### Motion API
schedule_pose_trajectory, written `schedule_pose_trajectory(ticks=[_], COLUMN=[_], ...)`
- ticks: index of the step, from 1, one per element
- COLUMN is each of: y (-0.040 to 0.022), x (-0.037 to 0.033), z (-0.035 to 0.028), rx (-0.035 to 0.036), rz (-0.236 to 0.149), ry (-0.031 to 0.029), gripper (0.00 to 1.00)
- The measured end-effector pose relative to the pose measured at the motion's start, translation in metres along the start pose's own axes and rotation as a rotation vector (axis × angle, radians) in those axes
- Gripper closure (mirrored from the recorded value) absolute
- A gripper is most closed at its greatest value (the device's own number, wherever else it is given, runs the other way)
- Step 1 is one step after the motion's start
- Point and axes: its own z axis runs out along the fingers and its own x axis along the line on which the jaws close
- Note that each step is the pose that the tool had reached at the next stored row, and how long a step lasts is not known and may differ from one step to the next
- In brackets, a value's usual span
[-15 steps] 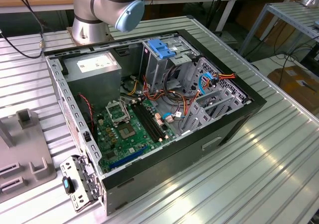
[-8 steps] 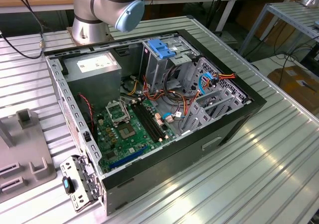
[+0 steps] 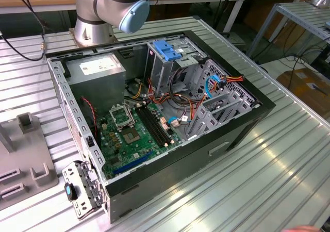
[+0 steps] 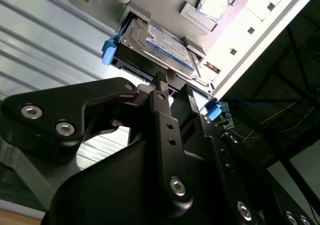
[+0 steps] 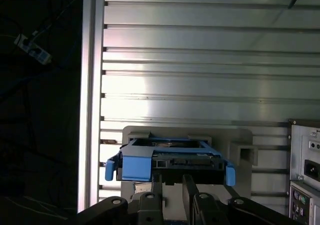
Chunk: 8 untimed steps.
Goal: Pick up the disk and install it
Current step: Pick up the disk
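The disk (image 5: 170, 160), a grey-metal drive in bright blue carrier rails, stands upright in a pale grey holder (image 5: 240, 140) on the ribbed metal table. In the second wrist view the disk (image 4: 165, 42) shows its labelled face, with a blue tab at each end. My gripper (image 5: 172, 180) is right at the disk's near edge, close to its middle. The black fingers (image 4: 161, 85) stand a little apart, and nothing shows between them. In the second wrist view the gripper (image 4: 173, 85) has its tips level with the connector edge.
An open computer case (image 3: 242, 123) lies on the table, with a motherboard, cables and a grey drive cage with a blue latch (image 3: 166, 49) inside. The arm's base (image 3: 95, 28) stands behind it. A grey fixture (image 3: 20, 160) sits at the exterior view's left. The table's edge (image 5: 92, 110) runs beside the holder.
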Motion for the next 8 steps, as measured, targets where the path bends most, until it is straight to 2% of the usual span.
schedule_pose_trajectory(ticks=[8], y=[0.0002], x=[0.0], z=[0.0], rx=[0.0], rz=[0.0], ry=[0.0], gripper=[0.69])
